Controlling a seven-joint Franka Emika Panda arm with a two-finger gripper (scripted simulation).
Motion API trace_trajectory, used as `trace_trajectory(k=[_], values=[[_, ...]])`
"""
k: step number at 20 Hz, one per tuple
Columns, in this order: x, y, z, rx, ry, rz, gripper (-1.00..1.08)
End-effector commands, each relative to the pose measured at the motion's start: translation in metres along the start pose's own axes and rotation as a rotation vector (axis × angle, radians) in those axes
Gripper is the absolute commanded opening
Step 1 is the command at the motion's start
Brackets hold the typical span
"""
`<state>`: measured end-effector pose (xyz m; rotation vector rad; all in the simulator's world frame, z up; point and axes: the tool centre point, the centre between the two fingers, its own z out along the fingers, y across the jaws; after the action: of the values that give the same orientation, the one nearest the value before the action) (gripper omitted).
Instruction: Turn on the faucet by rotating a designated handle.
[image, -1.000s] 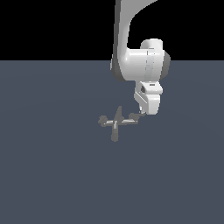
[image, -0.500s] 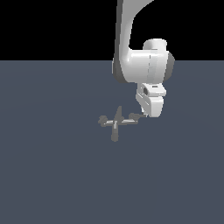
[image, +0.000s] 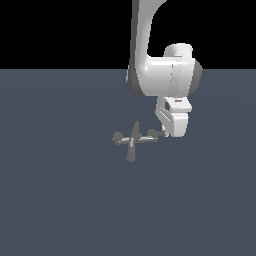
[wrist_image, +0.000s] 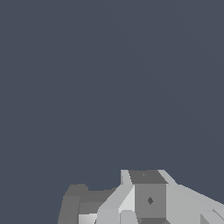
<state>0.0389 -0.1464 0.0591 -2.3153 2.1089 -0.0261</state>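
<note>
1. The worktop (image: 60, 200) is a plain slate-grey plane, and the only fixture on it stands near the middle of the exterior view.
2. The white arm (image: 160, 75) comes down from above and ends low, on the exterior view's right of that fixture.
3. The gripper (image: 161, 133) hangs at the arm's lower end, just above the worktop. I cannot tell how far its jaws are parted, because the white housing hides them, and nothing can be seen held in it.
4. The faucet (image: 132, 140) is a tiny grey cross with a pale crossbar, a pointed upright and a short spout reaching toward the viewer.
5. The handle (image: 156, 134) is the dark lever at the crossbar's end on the exterior view's right, touching or almost touching the gripper's tip. The wrist view shows only blurred grey blocks, which I cannot assign.
6. To do this step well, I judge the push should stay on the handle's thin tip and sweep sideways around the upright, keeping low so contact does not slip over it.
</note>
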Motion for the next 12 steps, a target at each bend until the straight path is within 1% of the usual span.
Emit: trace_trajectory(k=[1,9,10,11,12], values=[[-0.007,0.007,-0.001,-0.007,-0.003,-0.002,-1.00],[-0.026,0.030,-0.002,-0.018,-0.006,0.001,-1.00],[-0.026,0.030,-0.002,-0.018,-0.006,0.001,-1.00],[-0.010,0.031,-0.001,-0.018,0.001,0.021,-1.00],[-0.017,0.030,-0.001,-0.018,0.000,0.018,-1.00]])
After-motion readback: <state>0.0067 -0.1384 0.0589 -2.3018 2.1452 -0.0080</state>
